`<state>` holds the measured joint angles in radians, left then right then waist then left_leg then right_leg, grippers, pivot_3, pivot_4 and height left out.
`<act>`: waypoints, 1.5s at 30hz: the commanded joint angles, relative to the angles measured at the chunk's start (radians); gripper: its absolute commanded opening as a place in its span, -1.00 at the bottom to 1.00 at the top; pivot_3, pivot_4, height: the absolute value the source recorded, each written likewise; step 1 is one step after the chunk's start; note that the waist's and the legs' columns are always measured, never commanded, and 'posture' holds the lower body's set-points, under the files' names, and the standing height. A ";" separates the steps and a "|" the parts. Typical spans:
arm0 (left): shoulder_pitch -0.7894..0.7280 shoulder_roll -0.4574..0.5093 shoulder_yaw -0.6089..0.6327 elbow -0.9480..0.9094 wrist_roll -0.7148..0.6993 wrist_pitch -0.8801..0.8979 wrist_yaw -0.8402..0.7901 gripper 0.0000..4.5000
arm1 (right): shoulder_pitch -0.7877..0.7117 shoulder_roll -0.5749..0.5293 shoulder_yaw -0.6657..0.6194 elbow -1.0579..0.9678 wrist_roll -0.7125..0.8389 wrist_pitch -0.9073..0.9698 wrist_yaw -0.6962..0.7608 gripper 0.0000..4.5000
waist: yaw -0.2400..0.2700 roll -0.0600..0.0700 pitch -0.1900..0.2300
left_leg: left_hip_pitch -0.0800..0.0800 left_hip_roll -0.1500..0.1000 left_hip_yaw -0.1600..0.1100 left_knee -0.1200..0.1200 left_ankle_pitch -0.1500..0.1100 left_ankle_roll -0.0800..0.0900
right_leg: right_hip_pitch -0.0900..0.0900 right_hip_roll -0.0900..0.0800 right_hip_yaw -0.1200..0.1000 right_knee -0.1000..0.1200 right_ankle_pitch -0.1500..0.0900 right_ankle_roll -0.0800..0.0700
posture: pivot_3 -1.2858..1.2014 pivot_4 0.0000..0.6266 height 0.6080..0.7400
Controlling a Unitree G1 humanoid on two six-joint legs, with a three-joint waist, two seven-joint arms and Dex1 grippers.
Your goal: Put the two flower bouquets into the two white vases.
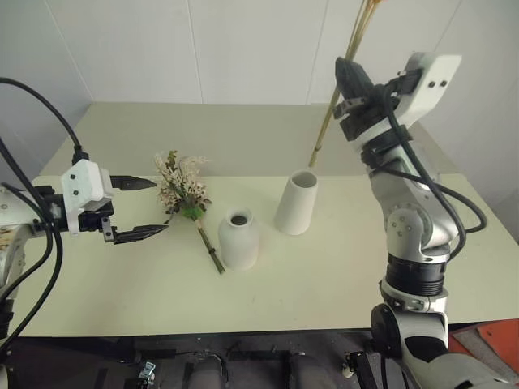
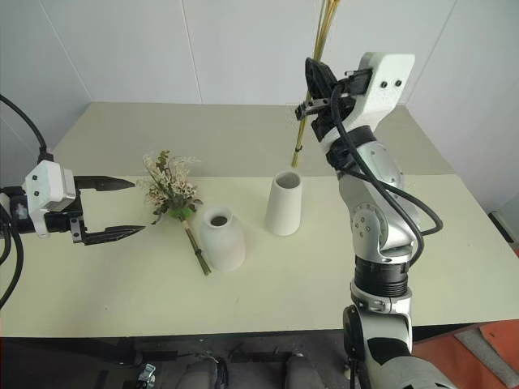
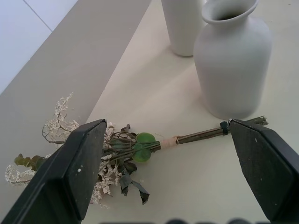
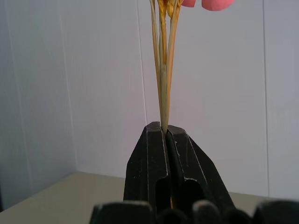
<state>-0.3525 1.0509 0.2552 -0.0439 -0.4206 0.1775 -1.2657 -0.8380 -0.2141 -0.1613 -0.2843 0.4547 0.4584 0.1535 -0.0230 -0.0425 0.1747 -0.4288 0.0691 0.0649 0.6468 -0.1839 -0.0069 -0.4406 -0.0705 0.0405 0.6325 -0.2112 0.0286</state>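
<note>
A bushy bouquet of cream sprigs and green leaves lies on the table, its stems reaching toward the short rounded white vase. My left gripper hovers open just left of that bouquet, and in the left wrist view its wide-apart fingers frame the bouquet and the short vase. The taller tapered white vase stands to the right. My right gripper is raised above it, shut on the slender long-stemmed bouquet, whose lower end hangs just above and behind the tall vase's mouth. Pink blossoms show at the stems' upper end.
The pale table holds both vases near its middle, with open surface in front and to the right. A second surface runs behind, against the white wall. The table's front edge lies close to my body.
</note>
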 commanded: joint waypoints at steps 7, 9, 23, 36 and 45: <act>-0.006 0.014 0.031 -0.017 -0.006 -0.011 0.009 1.00 | 0.075 0.026 0.047 -0.054 -0.016 -0.016 0.004 -0.98 | 0.000 0.000 0.000 | 0.000 0.000 0.000 0.000 0.000 0.000 | 0.000 0.000 0.000 0.000 0.000 0.000 | 0.03 -0.52 1.00; -0.007 0.013 0.030 -0.016 -0.006 -0.011 0.010 1.00 | 0.089 0.025 0.059 -0.013 -0.052 -0.046 0.007 -0.98 | 0.000 0.000 0.000 | 0.000 0.000 0.000 0.000 0.000 0.000 | 0.000 0.000 0.000 0.000 0.000 0.000 | 0.03 -0.52 1.00; 0.014 0.024 0.051 -0.026 -0.009 -0.007 0.012 1.00 | 0.219 0.010 0.101 -0.129 -0.044 0.038 0.042 0.55 | 0.000 0.000 0.000 | 0.000 0.000 0.000 0.000 0.000 0.000 | 0.000 0.000 0.000 0.000 0.000 0.000 | 0.03 -0.52 1.00; -0.068 -0.255 0.034 -0.293 -0.127 0.768 0.660 1.00 | 0.490 -0.606 -0.134 -0.455 0.175 0.486 0.344 0.99 | 0.018 -0.002 0.000 | 0.003 -0.002 -0.001 0.001 0.000 0.000 | 0.005 -0.002 -0.001 -0.001 -0.003 0.006 | 0.03 -0.52 1.00; -0.416 -0.520 0.031 -0.109 -0.045 1.437 1.058 1.00 | 0.468 -0.833 -0.205 -0.409 0.251 0.535 0.478 0.99 | -0.002 -0.004 0.000 | 0.009 -0.003 -0.006 0.002 0.000 0.000 | 0.011 0.001 0.000 -0.003 -0.004 0.008 | 0.03 -0.52 1.00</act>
<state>-0.7389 0.5351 0.2621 -0.1800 -0.4872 1.5780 -0.2711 -0.3457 -1.0345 -0.3322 -0.6961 0.6924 0.9811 0.6383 -0.0246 -0.0468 0.1743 -0.4196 0.0667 0.0581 0.6483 -0.1841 -0.0067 -0.4287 -0.0690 0.0401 0.6295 -0.2152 0.0368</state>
